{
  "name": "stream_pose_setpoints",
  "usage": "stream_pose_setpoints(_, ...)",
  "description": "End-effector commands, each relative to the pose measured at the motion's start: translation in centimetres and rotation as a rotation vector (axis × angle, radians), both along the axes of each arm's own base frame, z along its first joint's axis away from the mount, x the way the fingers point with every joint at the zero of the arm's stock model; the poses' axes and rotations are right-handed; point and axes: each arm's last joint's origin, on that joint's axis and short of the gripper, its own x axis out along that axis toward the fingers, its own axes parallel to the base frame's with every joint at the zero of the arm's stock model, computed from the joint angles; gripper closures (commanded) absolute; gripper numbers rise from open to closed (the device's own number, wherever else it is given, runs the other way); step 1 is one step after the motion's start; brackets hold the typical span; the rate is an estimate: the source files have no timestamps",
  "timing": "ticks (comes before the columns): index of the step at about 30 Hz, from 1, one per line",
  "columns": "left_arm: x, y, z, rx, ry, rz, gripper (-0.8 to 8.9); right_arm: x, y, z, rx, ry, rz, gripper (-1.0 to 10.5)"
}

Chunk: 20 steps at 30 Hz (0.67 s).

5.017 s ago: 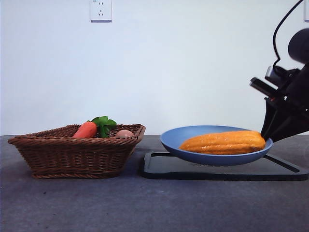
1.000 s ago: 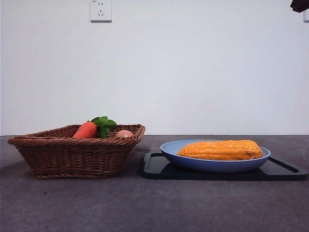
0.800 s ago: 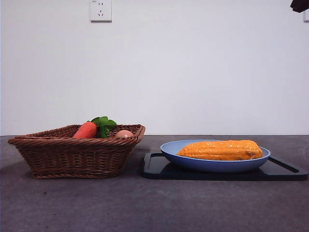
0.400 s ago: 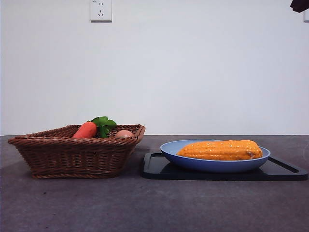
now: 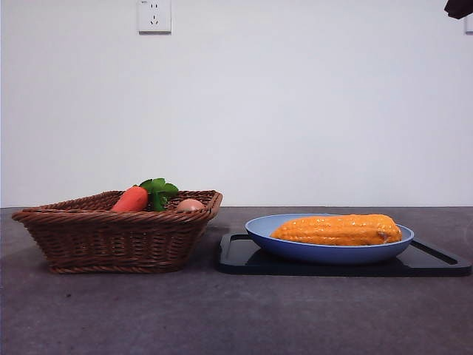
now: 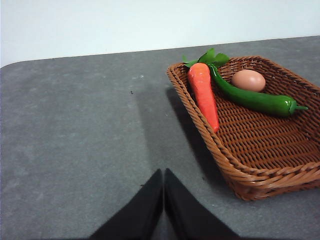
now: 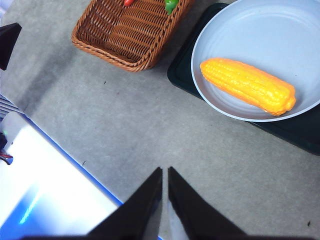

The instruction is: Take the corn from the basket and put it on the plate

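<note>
Grey table [image 5: 222, 310], corn [image 5: 336, 230] lying lengthwise across plate [image 5: 325, 253]

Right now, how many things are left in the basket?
3 in the basket: a carrot along one side, a green pepper beside it, and an egg behind the pepper. Nothing seems hidden.

One basket [image 5: 118, 235], one plate [image 5: 325, 251], one black tray [image 5: 244, 255]. One corn [image 5: 336, 229]. In the basket: one carrot [image 6: 204, 95], one green pepper [image 6: 252, 99], one egg [image 6: 248, 80]. One wall socket [image 5: 154, 15]. Two end effectors [image 6: 163, 200] [image 7: 165, 197].
</note>
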Motion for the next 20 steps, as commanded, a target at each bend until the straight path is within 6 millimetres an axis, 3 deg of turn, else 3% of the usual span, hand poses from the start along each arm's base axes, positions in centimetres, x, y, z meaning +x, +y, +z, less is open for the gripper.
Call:
stream_pose_setpoints(1, 0.04, 0.02, -0.75, -0.014, 0.037, 0.004, 8.07, 0.16, 0.13, 0.54, 0.003, -0.028, 0.013, 9.4)
stream_pose_setpoints(20, 0.10, 0.02, -0.97, -0.031, 0.039, 0.006, 8.07, 0.16, 0.13, 0.54, 0.003, -0.027, 0.013, 9.4)
